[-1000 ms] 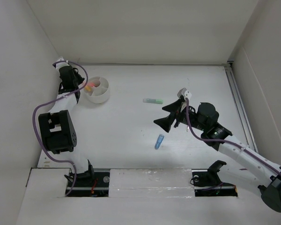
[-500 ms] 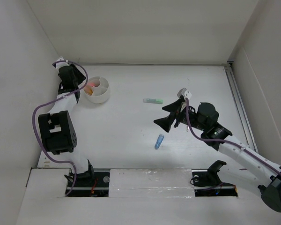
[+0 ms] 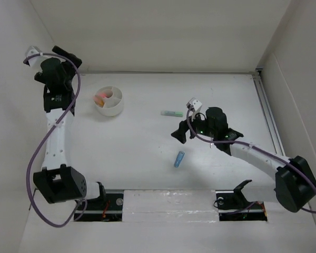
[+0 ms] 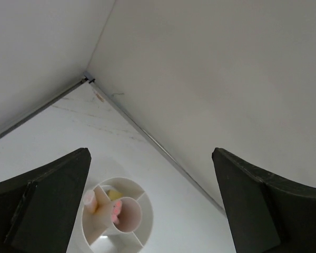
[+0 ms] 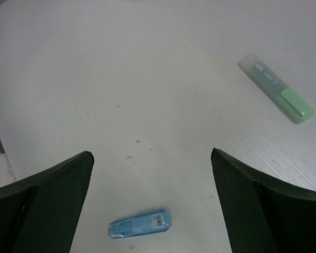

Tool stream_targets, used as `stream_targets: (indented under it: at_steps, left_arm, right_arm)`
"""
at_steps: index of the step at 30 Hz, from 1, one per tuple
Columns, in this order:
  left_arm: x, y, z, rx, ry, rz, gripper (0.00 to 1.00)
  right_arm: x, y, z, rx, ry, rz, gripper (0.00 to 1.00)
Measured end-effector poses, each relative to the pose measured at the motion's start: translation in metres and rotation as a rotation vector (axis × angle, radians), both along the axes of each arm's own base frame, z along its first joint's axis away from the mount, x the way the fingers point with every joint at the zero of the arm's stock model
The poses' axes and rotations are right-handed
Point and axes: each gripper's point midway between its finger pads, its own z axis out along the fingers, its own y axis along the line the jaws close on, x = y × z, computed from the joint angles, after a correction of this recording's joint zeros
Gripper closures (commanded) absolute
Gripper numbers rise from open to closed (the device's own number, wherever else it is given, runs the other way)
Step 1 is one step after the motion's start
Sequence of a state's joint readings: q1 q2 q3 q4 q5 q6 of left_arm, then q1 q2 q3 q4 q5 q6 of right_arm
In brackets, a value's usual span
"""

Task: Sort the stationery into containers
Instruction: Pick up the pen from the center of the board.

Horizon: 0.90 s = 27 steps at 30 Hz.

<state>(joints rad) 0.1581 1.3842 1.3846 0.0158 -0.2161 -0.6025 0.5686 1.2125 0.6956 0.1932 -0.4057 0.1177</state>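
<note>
Top external view: the white tub (image 3: 109,100) holds a few pink and orange pens (image 3: 101,97) in its compartments, so sorting looks partly done. The pale green bar (image 3: 172,113) and the blue marker (image 3: 179,158) lie on the bench (image 3: 137,137), well right of the tub. The left gripper (image 4: 151,153) hangs high above the tub, jaws spread and empty. The right gripper (image 5: 151,154), also spread and empty, hovers far right of the tub, between bar and marker.
</note>
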Motion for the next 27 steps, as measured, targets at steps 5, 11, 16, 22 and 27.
stream_targets:
  at_steps: [5, 11, 16, 22, 27]
  left_arm:
    - [-0.049, -0.025, 0.038, -0.048, -0.038, -0.081, 0.0]
    - [-0.12, -0.08, -0.025, -0.068, 0.012, -0.333, 0.0]
    - [-0.15, -0.095, -0.079, -0.072, 0.134, -0.403, 0.0]
    - [-0.161, -0.101, -0.068, -0.027, 0.096, -0.442, 0.0]
    - [-0.161, -0.109, -0.067, -0.032, 0.087, -0.492, 0.0]
  right_arm:
    - [0.027, 0.007, -0.012, -0.121, -0.049, 0.028, 0.01]
    - [0.109, 0.01, -0.002, -0.29, -0.123, 0.037, 0.01]
    - [0.166, 0.003, -0.05, -0.42, -0.055, 0.082, 0.02]
    - [0.149, -0.027, -0.13, -0.533, 0.162, 0.142, 0.02]
    - [0.158, -0.028, -0.142, -0.561, 0.218, 0.163, 0.03]
